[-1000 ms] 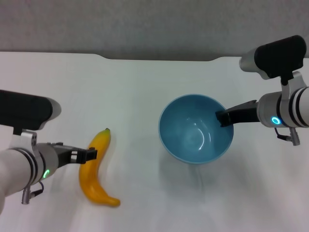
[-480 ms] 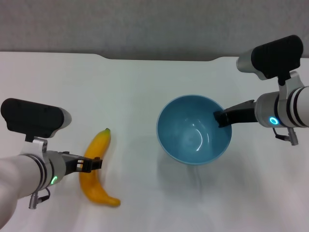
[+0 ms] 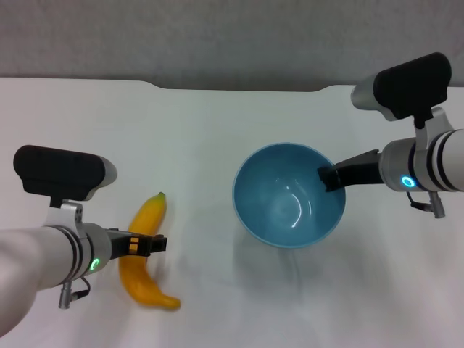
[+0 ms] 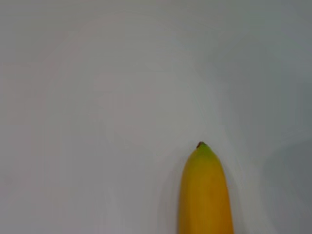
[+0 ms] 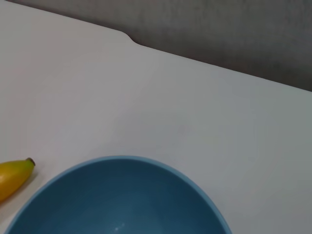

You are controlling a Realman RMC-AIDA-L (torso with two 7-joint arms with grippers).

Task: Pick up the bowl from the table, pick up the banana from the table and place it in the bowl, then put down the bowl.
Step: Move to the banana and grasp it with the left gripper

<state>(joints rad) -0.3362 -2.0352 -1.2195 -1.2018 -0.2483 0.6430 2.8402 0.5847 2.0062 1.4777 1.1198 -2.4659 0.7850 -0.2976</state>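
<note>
The light-blue bowl [image 3: 288, 194] hangs a little above the white table [image 3: 203, 130], with its shadow under it. My right gripper [image 3: 330, 177] is shut on the bowl's right rim. The bowl is empty, and its far part fills the bottom of the right wrist view [image 5: 117, 200]. The yellow-orange banana [image 3: 148, 214] lies on the table at the left, stem tip pointing away from me. My left gripper [image 3: 151, 244] is open and sits across the banana's middle. The left wrist view shows the banana's tip end [image 4: 204, 195], and the right wrist view shows it too [image 5: 14, 176].
The table's far edge has a shallow notch [image 3: 239, 88], with a grey wall behind it. Bare white tabletop lies between the banana and the bowl and along the front edge.
My left gripper has moved right, from beside the banana to across its middle. The bowl in my right gripper has drifted slightly left. The banana has not moved.
</note>
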